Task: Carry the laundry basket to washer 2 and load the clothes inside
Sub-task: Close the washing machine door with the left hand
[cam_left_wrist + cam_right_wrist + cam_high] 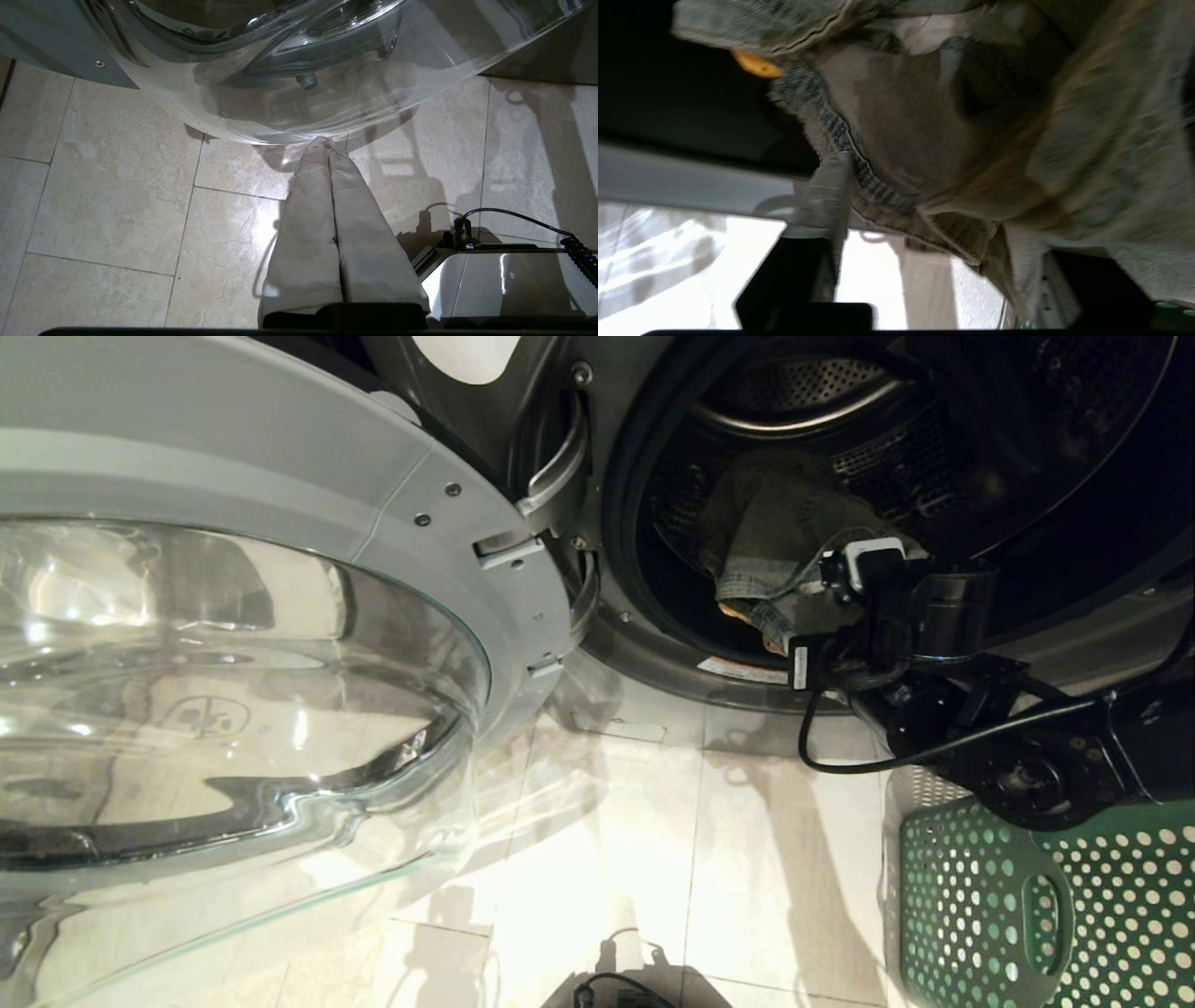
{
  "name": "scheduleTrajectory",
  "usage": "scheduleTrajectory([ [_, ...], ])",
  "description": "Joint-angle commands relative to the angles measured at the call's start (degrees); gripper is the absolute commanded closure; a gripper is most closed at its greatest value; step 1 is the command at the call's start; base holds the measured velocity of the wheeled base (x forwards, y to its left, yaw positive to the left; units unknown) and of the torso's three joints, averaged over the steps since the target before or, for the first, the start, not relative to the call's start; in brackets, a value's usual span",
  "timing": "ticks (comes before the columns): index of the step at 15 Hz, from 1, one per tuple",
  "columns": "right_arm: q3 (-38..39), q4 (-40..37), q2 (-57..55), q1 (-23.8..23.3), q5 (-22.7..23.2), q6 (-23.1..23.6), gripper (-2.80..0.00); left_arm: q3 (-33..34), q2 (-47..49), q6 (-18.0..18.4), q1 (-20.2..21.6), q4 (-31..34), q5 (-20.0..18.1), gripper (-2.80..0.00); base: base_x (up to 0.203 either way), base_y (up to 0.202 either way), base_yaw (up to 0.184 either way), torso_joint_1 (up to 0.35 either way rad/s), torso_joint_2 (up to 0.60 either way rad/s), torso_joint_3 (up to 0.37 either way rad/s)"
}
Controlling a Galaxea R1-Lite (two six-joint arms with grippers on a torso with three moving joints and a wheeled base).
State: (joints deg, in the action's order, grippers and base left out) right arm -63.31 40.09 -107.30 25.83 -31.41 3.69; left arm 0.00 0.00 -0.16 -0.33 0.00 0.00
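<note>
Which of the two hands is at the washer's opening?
The right hand, reaching to the drum mouth beside the grey denim garment. The left hand hangs shut over floor tiles, below the open glass door.

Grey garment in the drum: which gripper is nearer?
Right. The right gripper is at the grey garment in the washer opening; the left gripper hangs over floor tiles below the open door.

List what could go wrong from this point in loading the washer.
1. The grey denim garment is just inside the drum's opening; it may slide out onto the floor or get trapped when the glass door closes.
2. The right gripper sits against the garment's hem, so pulling back might drag the cloth out.
3. The arm's loose cable could snag.
</note>
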Motion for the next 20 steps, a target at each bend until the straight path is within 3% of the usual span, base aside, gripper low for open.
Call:
scheduleTrajectory([
  [1, -3.7, 0.5, -5.2, -2.1, -0.6, 0.7, 0.00, 0.0, 0.1, 0.0, 0.0, 0.0, 0.0, 0.00, 0.000, 0.000, 0.000, 0.000, 0.00, 0.000],
  [5, -17.6, 2.1, -14.0, -6.2, -0.7, 3.0, 0.00, 0.0, 0.0, 0.0, 0.0, 0.0, 0.0, 0.00, 0.000, 0.000, 0.000, 0.000, 0.00, 0.000],
  [12, -49.4, 3.2, -32.8, -10.8, 0.6, 9.2, 0.00, 0.0, 0.0, 0.0, 0.0, 0.0, 0.0, 0.00, 0.000, 0.000, 0.000, 0.000, 0.00, 0.000],
  [16, -49.9, 9.5, -28.2, -10.1, 1.8, 8.0, 0.00, 0.0, 0.1, 0.0, 0.0, 0.0, 0.0, 0.00, 0.000, 0.000, 0.000, 0.000, 0.00, 0.000],
  [20, -50.0, 8.0, -21.2, -8.8, 2.1, 6.8, 0.00, 0.0, 0.0, 0.0, 0.0, 0.0, 0.0, 0.00, 0.000, 0.000, 0.000, 0.000, 0.00, 0.000],
])
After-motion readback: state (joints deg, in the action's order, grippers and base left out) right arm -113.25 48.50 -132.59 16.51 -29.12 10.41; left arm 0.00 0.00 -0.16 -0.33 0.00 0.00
